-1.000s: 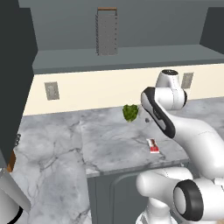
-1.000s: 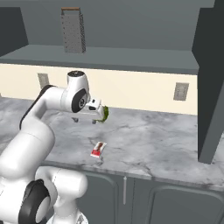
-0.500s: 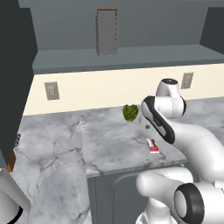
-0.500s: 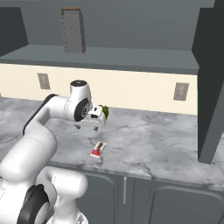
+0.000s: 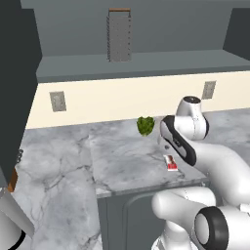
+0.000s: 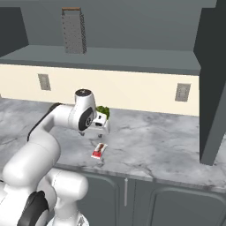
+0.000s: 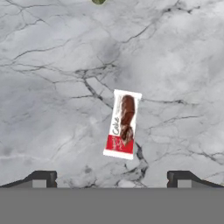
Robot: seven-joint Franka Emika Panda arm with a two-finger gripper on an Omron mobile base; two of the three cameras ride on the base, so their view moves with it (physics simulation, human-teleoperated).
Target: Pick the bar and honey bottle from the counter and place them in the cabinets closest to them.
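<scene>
Setting: a rendered kitchen is shown, with a marbled grey-white counter [image 5: 127, 166], a cream backsplash carrying wall outlets, and an open shelf above on which a metal grater [image 5: 119, 35] stands.
Cabinets: dark slate-grey cabinet sides [image 6: 214, 75] are seen at the edges of both base views; doors can be made out under the counter, with an upright handle in the right base view.
Bar: the red and white bar [image 7: 123, 124] lies flat on the counter near its front edge, roughly lengthwise along the hand view's vertical, tilted slightly. It is also seen in the left base view [image 5: 171, 162] and the right base view [image 6: 99, 150].
Leafy lump: a green leafy lump [image 5: 145, 125] sits further back towards the backsplash, apart from the bar.
Honey bottle: its place cannot be told.
Gripper: the gripper [image 7: 113, 179] is held above the bar, pointing down at the counter; in the right base view it hangs [image 6: 102, 124] over the packet without touching it.
Fingers: they are spread wide and hold nothing; one tip [image 7: 43, 178] shows at each lower side of the hand view, the bar lying between them and ahead.
Step in hand: judged to be the approach for picking the bar.
Advice: the hand should be centred over the bar's middle and lowered straight until the tips nearly meet the stone, with the fingers closing across the narrow width.
Risk: the packet is thin and flat, so it may slip or be pushed along the counter if the tips stop too high.
</scene>
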